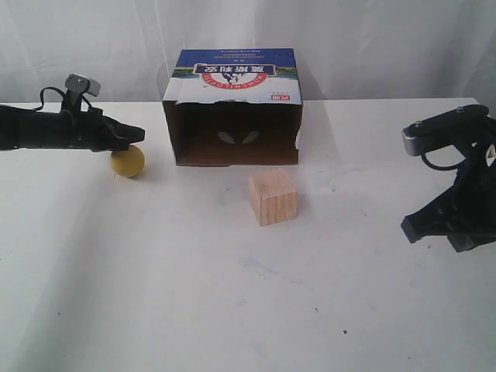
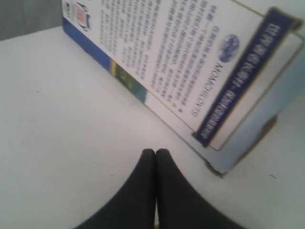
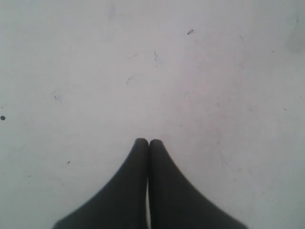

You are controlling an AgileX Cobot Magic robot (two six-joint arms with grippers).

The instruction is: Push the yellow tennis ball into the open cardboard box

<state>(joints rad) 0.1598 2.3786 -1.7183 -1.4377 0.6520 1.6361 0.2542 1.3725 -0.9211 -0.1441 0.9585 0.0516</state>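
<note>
Yellow and fuzzy, the tennis ball (image 1: pixel 128 161) sits beneath our left gripper (image 1: pixel 138 133), pinched together like our right gripper (image 3: pixel 145 141); the cardboard box (image 1: pixel 232 116) gapes dark.

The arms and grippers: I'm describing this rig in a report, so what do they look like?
Both arms are black. The left arm carries a small grey block on top, with a thin black cable behind it. The right arm has a grey joint band and a black cable loop. The left gripper and right gripper have smooth black fingers tapering to rounded tips.
</note>
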